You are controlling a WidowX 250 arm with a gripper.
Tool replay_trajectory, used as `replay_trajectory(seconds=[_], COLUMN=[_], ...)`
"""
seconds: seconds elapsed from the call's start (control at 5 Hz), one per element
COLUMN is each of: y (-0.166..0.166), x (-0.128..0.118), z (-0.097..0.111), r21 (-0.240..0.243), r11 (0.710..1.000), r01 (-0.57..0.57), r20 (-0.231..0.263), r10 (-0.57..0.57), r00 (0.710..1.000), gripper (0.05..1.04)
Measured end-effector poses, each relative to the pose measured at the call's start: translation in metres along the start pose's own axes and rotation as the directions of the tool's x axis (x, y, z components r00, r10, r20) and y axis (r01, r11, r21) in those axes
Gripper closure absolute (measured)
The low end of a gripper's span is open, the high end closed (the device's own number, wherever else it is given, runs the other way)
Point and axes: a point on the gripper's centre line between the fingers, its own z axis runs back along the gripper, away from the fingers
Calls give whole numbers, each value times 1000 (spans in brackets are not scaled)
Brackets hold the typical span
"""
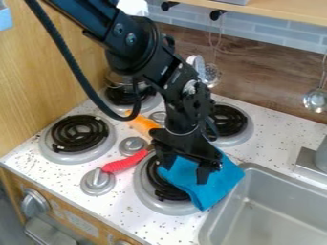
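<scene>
Fingers [203,173] apart, over blue cloth [222,185]

Sink [275,217] cut off R & btm; burner [144,191] L of sink part. hidden by cloth [220,189]; faucet [309,161] behind sink cut off.

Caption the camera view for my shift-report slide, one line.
Black gripper, its fingers apart, at a blue cloth lying partly over a stove burner beside the grey sink.
</scene>
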Motion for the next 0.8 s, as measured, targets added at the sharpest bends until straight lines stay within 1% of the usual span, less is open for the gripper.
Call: replay_trajectory(seconds=[0.4, 0.6, 0.8], y=[1, 3, 3], x=[1, 0, -7], z=[-1, -8, -13], r21=[2, 17, 4], r11=[1000, 1000, 1000], r01=[5, 4, -21], r20=[6, 5, 25], r10=[-5, -4, 21], r00=[1000, 1000, 999], gripper=[82, 115, 390])
